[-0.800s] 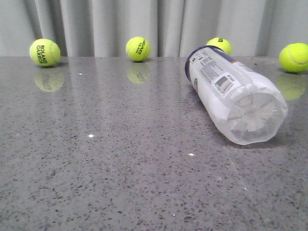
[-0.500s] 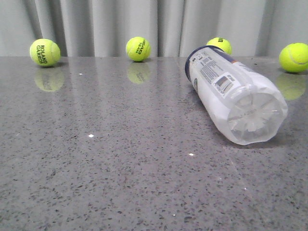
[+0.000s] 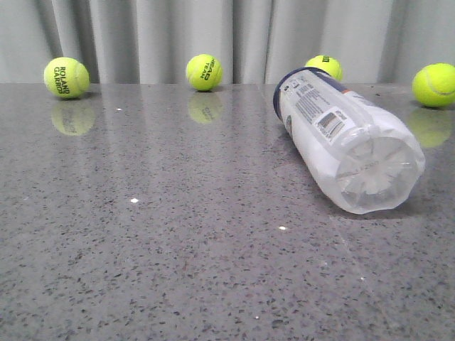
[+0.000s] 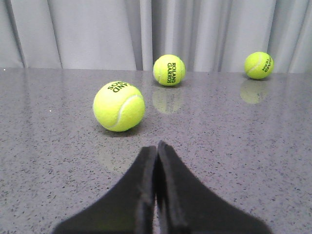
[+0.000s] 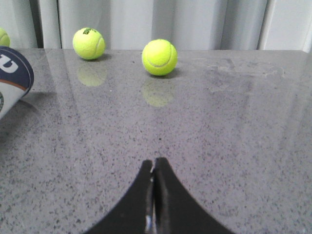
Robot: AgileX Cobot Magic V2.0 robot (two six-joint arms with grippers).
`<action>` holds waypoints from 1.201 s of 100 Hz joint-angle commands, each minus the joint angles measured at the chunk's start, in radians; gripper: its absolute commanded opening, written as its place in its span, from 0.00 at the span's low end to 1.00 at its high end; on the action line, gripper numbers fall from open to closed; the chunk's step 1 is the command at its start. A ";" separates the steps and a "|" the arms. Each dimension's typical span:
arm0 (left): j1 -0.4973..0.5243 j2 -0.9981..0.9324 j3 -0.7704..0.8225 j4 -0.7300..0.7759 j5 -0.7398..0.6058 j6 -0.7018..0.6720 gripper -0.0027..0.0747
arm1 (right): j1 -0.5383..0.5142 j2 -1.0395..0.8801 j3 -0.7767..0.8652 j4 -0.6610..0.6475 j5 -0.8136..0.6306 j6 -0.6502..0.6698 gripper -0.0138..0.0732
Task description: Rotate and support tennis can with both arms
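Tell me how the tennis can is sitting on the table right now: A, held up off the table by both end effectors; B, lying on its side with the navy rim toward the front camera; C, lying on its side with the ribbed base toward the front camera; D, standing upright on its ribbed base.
C: the tennis can lies on its side, ribbed base facing the front camera, navy rim at the far end.

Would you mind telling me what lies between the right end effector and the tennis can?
Nothing: in the right wrist view, only bare grey tabletop separates the shut right end effector from the tennis can, which lies on its side at the frame's edge.
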 commanded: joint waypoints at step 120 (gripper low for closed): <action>0.001 -0.033 0.045 -0.007 -0.076 -0.009 0.01 | 0.002 0.726 -0.783 -0.014 0.519 -0.013 0.50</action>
